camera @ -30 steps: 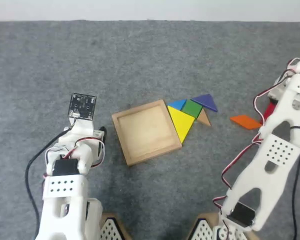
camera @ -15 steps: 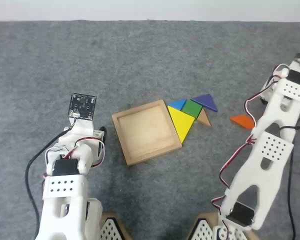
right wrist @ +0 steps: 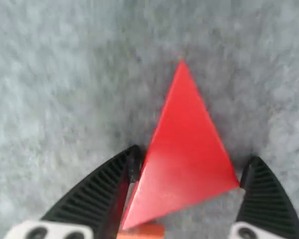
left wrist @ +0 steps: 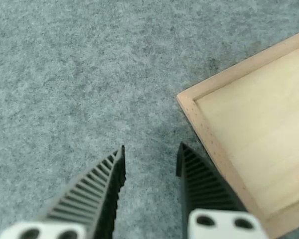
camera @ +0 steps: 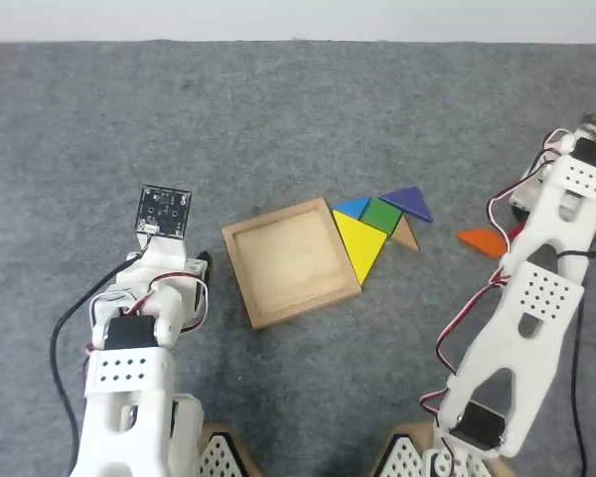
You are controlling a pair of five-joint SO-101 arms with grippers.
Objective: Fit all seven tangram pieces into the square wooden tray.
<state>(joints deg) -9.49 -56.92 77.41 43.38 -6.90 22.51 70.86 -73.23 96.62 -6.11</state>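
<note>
L gripper (left wrist: pixel 151 149) was held spread & empty just beside a corner of the wooden tray (camera: pixel 275 216), itself unfilled. Yellow triangle (camera: pixel 360 243) was set against the tray's edge, w/ blue triangle (camera: pixel 353 208), green square (camera: pixel 381 215), purple triangle (camera: pixel 407 203) & tan triangle (camera: pixel 405 237) bunched by it. Orange parallelogram (camera: pixel 482 240) lay apart. R gripper (right wrist: pixel 192 159) was spread astride the red triangle (right wrist: pixel 184 134), not yet clamped. Step judged: first pick-up. Next, jaws to be shut on it, then lifted & carried to the tray.

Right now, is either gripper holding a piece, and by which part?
The left gripper holds nothing. The right gripper is open astride the wide end of the red triangle; as far as shows, it is not yet clamped.
</note>
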